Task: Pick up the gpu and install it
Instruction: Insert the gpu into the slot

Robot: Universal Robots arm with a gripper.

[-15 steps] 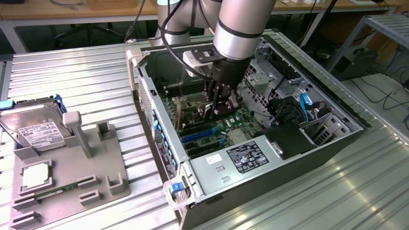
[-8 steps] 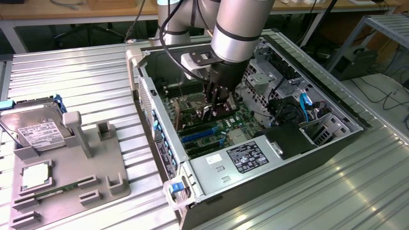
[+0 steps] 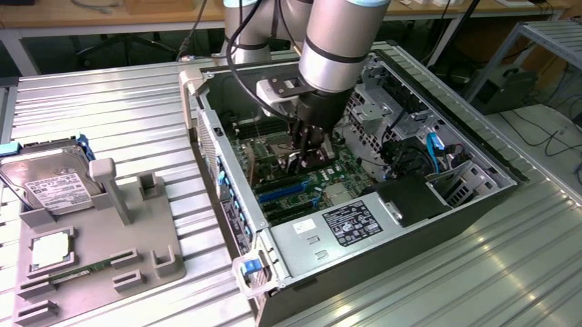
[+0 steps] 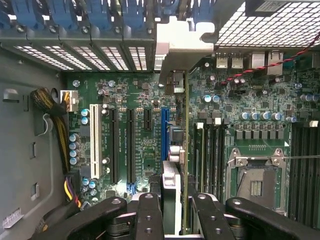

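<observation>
My gripper (image 3: 304, 155) reaches down inside the open computer case (image 3: 209, 136), just above the motherboard (image 3: 272, 170). It is shut on the gpu (image 3: 307, 162), which it holds on edge. In the wrist view the gpu (image 4: 186, 145) appears as a thin green edge running away from my gripper (image 4: 176, 202), and its silver end bracket (image 4: 181, 47) reaches the case's rear slot openings. The card stands right beside the blue expansion slot (image 4: 164, 131), on the side toward the processor socket (image 4: 256, 175). I cannot tell whether its edge sits in a slot.
A grey fixture (image 3: 136, 238) on the exterior view's left carries a silver hard drive (image 3: 53, 180), a processor chip (image 3: 50, 251) and a memory stick (image 3: 82, 272). Inside the case are the power supply (image 3: 350, 223), blue cables (image 3: 435, 151) and drive bays (image 3: 382, 102).
</observation>
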